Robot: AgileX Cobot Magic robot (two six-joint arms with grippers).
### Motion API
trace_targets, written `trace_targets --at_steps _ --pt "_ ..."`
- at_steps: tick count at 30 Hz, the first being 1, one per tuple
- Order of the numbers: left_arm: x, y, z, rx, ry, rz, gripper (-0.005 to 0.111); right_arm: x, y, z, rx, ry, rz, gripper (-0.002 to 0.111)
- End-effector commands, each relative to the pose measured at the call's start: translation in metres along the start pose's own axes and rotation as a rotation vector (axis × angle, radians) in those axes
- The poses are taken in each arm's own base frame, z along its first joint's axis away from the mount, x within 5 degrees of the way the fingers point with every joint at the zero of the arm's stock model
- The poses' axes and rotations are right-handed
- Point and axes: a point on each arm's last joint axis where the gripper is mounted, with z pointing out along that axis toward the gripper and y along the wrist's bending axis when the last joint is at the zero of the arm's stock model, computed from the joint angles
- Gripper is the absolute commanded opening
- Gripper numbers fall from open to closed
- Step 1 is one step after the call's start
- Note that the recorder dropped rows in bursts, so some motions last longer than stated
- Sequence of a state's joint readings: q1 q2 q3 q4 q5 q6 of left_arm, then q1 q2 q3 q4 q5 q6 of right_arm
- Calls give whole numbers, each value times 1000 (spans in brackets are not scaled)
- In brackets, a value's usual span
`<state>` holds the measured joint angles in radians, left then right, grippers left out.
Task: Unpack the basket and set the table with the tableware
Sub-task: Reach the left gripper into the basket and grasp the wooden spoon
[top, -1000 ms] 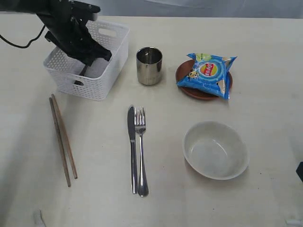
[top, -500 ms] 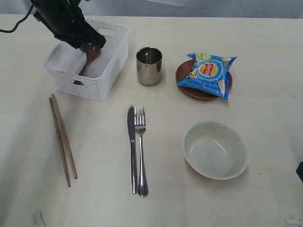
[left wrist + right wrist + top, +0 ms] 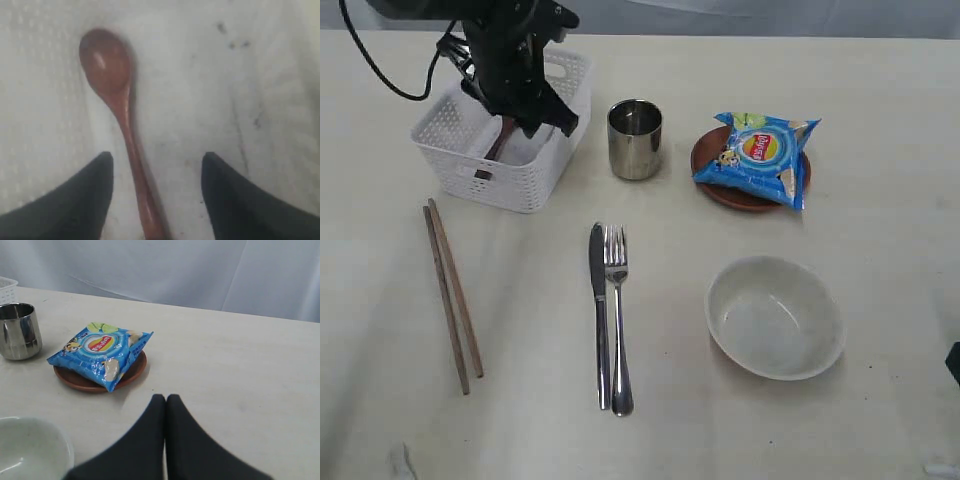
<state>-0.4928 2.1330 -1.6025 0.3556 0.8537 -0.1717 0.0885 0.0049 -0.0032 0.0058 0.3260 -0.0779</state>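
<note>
Left wrist view: left gripper (image 3: 156,165) spread astride reddish-brown wooden spoon (image 3: 106,65), probably light, stiff, slick; pinch mid-handle

Soft even light; blurry close-up spoon (image 3: 106,65)

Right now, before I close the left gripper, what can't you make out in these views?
- Wooden spoon: handle end cut off by the left wrist view's edge; the left arm hides the bowl end in the exterior view.
- Basket inside: partly hidden by that arm, exterior view.
- Brown plate: chip bag covers its top, exterior and right wrist views.
</note>
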Motion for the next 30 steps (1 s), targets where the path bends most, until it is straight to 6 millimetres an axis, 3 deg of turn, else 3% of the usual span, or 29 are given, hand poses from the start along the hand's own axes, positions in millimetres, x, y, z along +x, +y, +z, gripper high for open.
trace_targets --at_steps 1,5,8,11,16,19,24,25,28,30 --pt "-2 -1 19 -18 100 -52 54 0 0 0 7 -5 -3 0" --pt "-3 -4 32 -19 110 -98 54 0 0 0 7 -5 -3 0" --pt "2 4 46 18 145 -192 54 0 0 0 7 -5 -3 0" --pt "2 21 42 62 127 -309 54 0 0 0 7 -5 -3 0" --pt "1 47 28 36 93 -354 54 0 0 0 7 -5 -3 0" --pt "7 43 41 140 150 -420 54 0 0 0 7 -5 -3 0" --pt "12 39 62 135 193 -459 54 0 0 0 7 -5 -3 0" --pt "13 39 64 135 200 -458 52 0 0 0 7 -5 -3 0" --pt "15 39 69 115 205 -395 30 0 0 0 7 -5 -3 0" --pt "16 40 69 105 213 -377 24 0 0 0 7 -5 -3 0"
